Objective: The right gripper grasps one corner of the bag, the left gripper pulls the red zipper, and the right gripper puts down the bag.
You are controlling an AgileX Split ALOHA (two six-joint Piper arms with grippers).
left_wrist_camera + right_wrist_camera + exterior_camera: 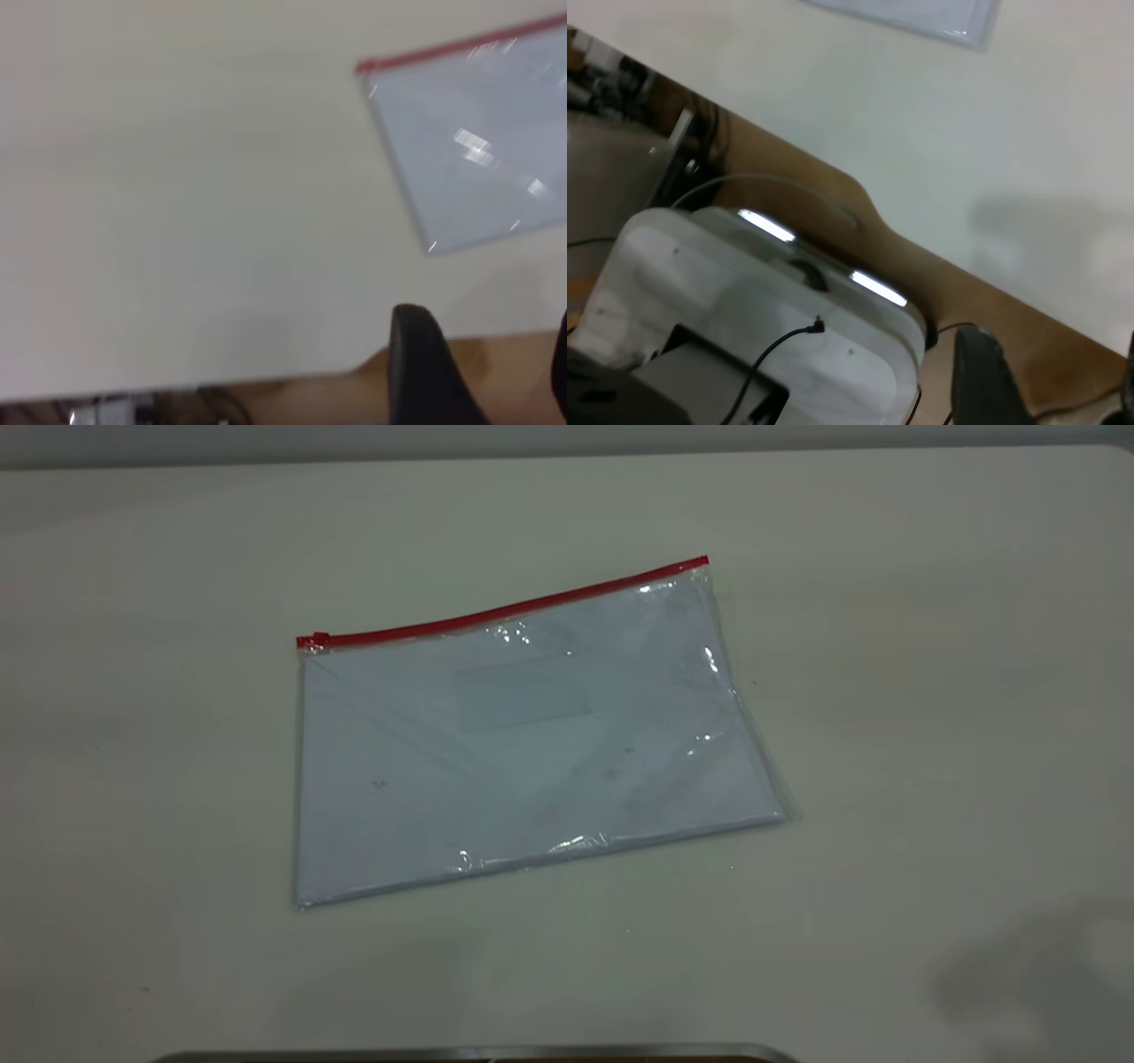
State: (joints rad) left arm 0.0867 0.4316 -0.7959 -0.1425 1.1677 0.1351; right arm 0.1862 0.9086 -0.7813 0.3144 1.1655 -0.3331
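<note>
The left tool (483, 372) hangs released past the worktop (886, 646) edge. The bag (523, 735) lies flat mid-worktop, the red zipper (505, 611) along its far edge (slider at the left end). The right tool (1050, 381), also released, hovers off the worktop.

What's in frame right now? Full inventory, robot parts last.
bag: 1, clear with pale blue-white sheets inside, flat on the table, mid-table in the exterior view.
red zipper: 1, red, along the bag's far long edge; slider tab at its left end.
table: 1, off-white, under the bag.
white housing: 1, white with a black cable, beyond the table edge, right wrist view only.
left end effector: 1, black, at the table edge, clear of the bag, only finger parts showing.
right end effector: 1, black, off the table edge, away from the bag, only finger parts showing.
</note>
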